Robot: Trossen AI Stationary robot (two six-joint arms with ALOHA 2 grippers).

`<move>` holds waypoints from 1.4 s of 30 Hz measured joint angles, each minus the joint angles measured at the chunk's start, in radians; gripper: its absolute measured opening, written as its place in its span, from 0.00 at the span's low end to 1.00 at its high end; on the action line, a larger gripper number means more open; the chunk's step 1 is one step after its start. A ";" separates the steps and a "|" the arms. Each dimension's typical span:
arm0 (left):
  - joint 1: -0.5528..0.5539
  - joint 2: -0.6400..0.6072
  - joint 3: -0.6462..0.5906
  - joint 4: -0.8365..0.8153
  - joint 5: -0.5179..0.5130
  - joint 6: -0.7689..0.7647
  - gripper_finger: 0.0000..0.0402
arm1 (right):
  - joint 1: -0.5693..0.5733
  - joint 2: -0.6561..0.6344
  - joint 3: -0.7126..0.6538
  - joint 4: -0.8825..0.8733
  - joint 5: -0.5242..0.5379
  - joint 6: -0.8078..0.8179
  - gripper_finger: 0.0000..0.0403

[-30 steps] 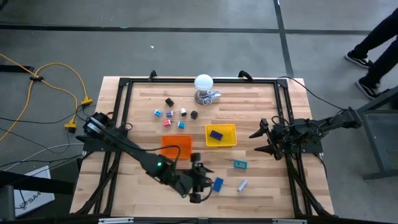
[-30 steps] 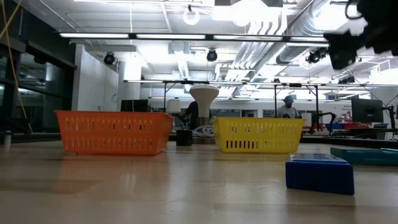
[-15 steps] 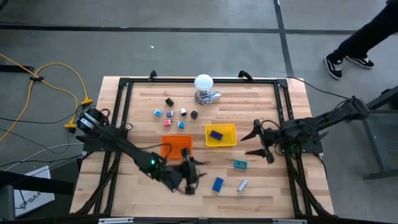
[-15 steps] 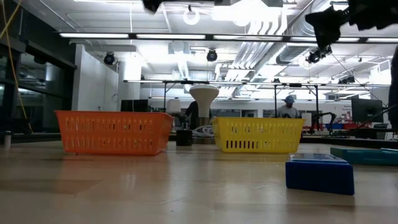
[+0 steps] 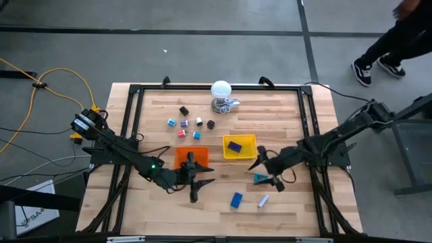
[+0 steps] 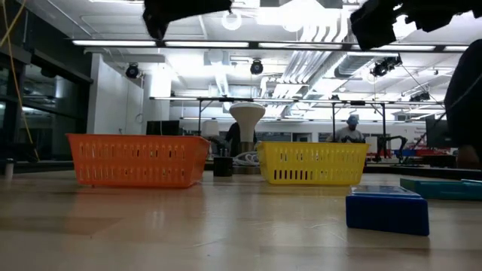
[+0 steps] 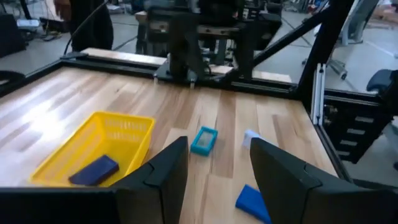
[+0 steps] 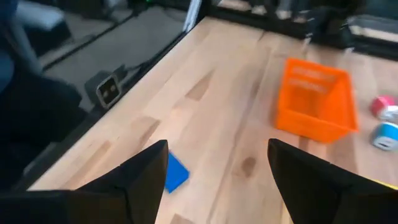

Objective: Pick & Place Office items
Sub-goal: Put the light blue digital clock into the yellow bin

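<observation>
Office items on the table (image 5: 155, 108): small spools (image 5: 183, 124) cluster toward the far edge; a blue block (image 5: 234, 146) lies in the yellow tray (image 5: 240, 156); a teal block (image 5: 260, 178), a second blue block (image 5: 235, 200) and a grey piece (image 5: 262, 200) lie near the front edge. Right gripper (image 5: 265, 173), fingers spread, hovers beside the teal block. Left gripper (image 5: 200, 173), fingers spread and empty, hangs at the orange tray (image 5: 182, 154). A white lamp-like object stands at the far edge.

The left tool (image 5: 196, 177) covered part of the orange tray (image 5: 182, 156); the person (image 5: 388, 47) was cut off.
</observation>
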 joint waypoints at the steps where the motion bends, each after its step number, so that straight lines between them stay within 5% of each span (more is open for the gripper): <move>1: -0.001 0.000 -0.013 0.021 0.001 0.000 0.41 | 0.006 0.024 0.018 -0.005 -0.006 -0.007 0.65; 6: 0.001 0.000 -0.045 0.040 0.000 -0.033 0.41 | 0.036 0.108 0.111 -0.186 0.035 0.003 0.65; 14: 0.000 0.000 -0.048 0.041 -0.006 -0.031 0.41 | 0.075 0.169 0.153 -0.405 0.142 0.294 0.65; 25: 0.000 0.001 -0.048 0.040 -0.006 -0.030 0.41 | 0.107 0.304 0.153 -0.459 0.146 0.510 0.65; 42: 0.000 0.002 -0.047 0.033 -0.005 -0.027 0.41 | 0.113 0.310 0.153 -0.578 0.229 0.685 0.65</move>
